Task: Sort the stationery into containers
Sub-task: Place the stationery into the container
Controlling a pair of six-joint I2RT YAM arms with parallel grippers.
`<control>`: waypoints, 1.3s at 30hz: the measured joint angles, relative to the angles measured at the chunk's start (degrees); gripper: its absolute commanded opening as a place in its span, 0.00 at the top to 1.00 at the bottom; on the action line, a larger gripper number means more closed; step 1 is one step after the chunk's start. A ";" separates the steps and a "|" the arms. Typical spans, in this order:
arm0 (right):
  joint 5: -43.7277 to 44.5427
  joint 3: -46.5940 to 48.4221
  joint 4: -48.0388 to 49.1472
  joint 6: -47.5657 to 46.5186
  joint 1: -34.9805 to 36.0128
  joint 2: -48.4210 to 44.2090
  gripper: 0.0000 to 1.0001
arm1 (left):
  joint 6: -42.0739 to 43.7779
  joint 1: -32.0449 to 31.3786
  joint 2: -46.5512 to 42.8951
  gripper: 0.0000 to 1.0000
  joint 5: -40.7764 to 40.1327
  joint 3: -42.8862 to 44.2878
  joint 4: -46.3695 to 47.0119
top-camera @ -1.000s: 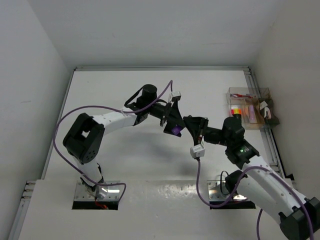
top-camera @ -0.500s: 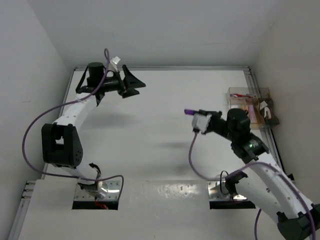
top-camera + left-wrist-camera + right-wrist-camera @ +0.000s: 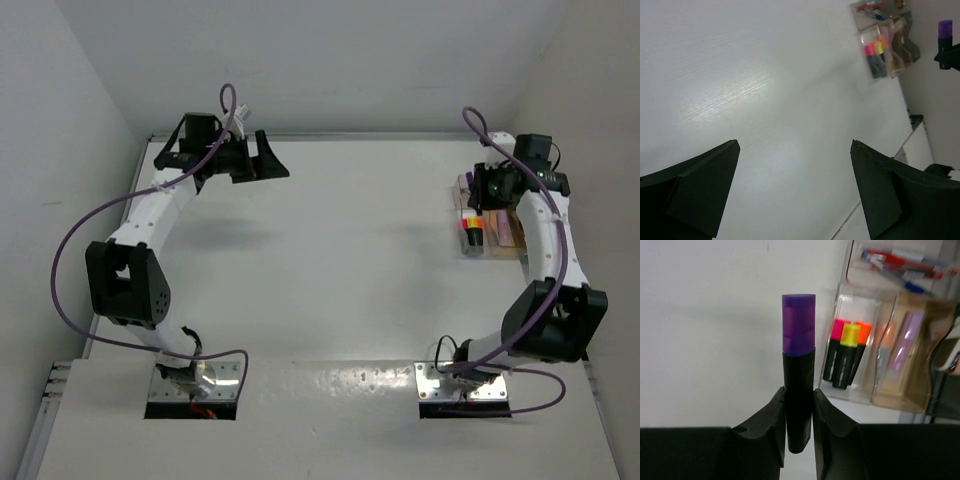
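Note:
A black highlighter with a purple cap (image 3: 799,355) stands upright between my right gripper's (image 3: 799,395) fingers, which are shut on its body. That gripper (image 3: 483,190) hangs over the clear containers (image 3: 492,232) at the table's right edge. One clear tray (image 3: 860,392) holds pink, yellow and orange highlighters (image 3: 846,357). A pale lilac marker (image 3: 907,347) lies in the compartment beside it, and red pens (image 3: 892,260) lie in the one behind. My left gripper (image 3: 794,143) is open and holds nothing, high at the back left (image 3: 265,160). It sees the purple highlighter (image 3: 945,31) from afar.
The containers (image 3: 882,47) sit against the rail on the table's right side. White walls close in the back and both sides. The arms' metal base plates (image 3: 195,385) lie at the near edge.
My right arm has swung from the table's middle to the right, carrying the purple highlighter over the containers. The left arm pulled back to the far left and then held still.

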 measured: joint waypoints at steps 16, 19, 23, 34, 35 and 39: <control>3.89 -3.19 0.57 3.41 -5.11 11.45 1.00 | 5.77 -0.44 0.31 0.00 -2.56 -1.11 -3.26; 4.39 -4.83 2.71 2.29 -6.05 12.52 1.00 | 5.77 -0.46 0.44 0.00 -2.21 -1.38 -3.26; 5.03 -4.98 4.76 1.20 -6.47 15.17 0.98 | 5.84 -0.87 1.01 0.00 -1.84 -1.38 -3.23; 6.32 -2.73 6.34 0.90 -6.84 20.57 0.26 | 8.70 -1.99 2.40 0.00 -3.56 0.26 -5.42; 6.40 -2.69 6.51 0.81 -6.88 20.50 0.26 | 9.27 -1.99 2.69 0.00 -4.37 1.53 -6.58; 4.50 -2.40 5.33 1.01 -6.75 18.16 0.25 | 11.56 -1.42 4.09 0.00 -7.32 7.89 -9.42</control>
